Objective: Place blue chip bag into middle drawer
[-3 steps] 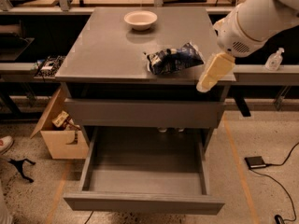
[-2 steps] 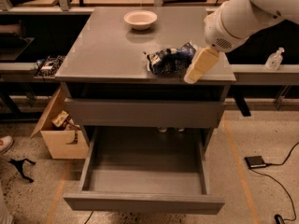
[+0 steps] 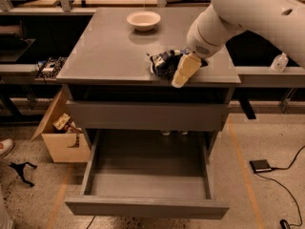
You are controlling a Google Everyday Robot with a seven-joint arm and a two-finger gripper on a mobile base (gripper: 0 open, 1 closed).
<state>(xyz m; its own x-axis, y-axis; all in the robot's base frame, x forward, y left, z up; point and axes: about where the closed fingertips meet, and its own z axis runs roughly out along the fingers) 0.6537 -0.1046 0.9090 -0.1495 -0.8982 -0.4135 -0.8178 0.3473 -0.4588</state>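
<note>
The blue chip bag [image 3: 163,64] lies crinkled on the grey cabinet top [image 3: 109,51], near its front edge and right of centre. My gripper [image 3: 185,71] hangs from the white arm [image 3: 248,13] and sits over the bag's right side, at the front edge of the top. The bag's right part is hidden behind it. The middle drawer [image 3: 147,175] is pulled out below, and its grey floor and walls hold nothing. A closed plain grey drawer front [image 3: 147,116] sits above it.
A white bowl [image 3: 144,20] stands at the back of the cabinet top. A cardboard box [image 3: 62,132] sits on the floor left of the cabinet. A black pedal [image 3: 261,165] with a cable lies on the floor at right. A bottle [image 3: 279,62] stands on the right shelf.
My gripper has moved left along the front of the cabinet top, from beside the bag's right end to over its right side. The bag and drawer have not moved.
</note>
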